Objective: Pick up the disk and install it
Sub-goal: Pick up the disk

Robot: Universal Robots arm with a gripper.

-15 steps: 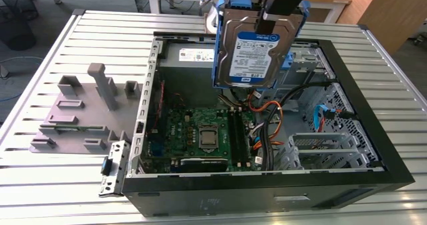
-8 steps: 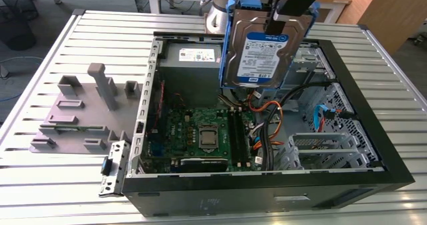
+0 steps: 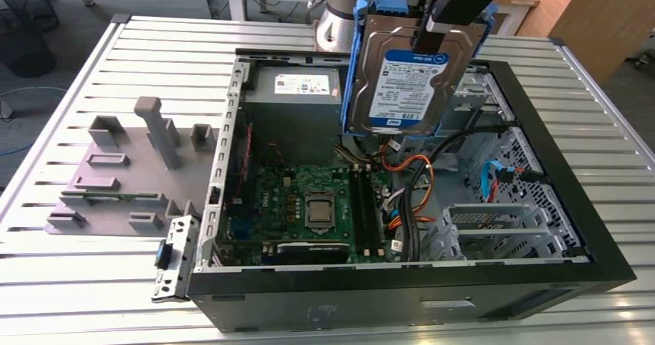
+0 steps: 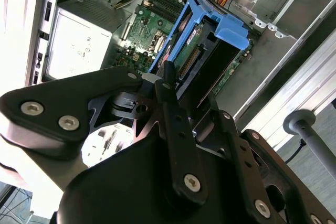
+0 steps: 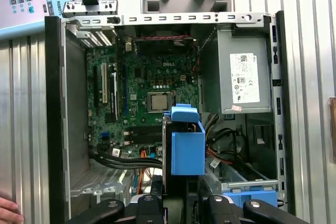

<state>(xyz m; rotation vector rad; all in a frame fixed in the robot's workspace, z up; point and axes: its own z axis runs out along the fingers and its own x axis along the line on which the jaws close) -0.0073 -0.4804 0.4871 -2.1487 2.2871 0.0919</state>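
Above case [image 3: 409,287]: disk [image 3: 407,75], on edge, label [image 3: 399,93] toward exterior view.
Jaws: pinching disk at top edge.
Case: open, on worktop [image 3: 82,284].

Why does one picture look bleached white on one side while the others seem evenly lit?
In the second wrist view, glare whitens the computer case's wall and the power-supply box, while the claw holding the disk is dark; the exterior view is evenly lit; in the first wrist view the table slats glow bright.
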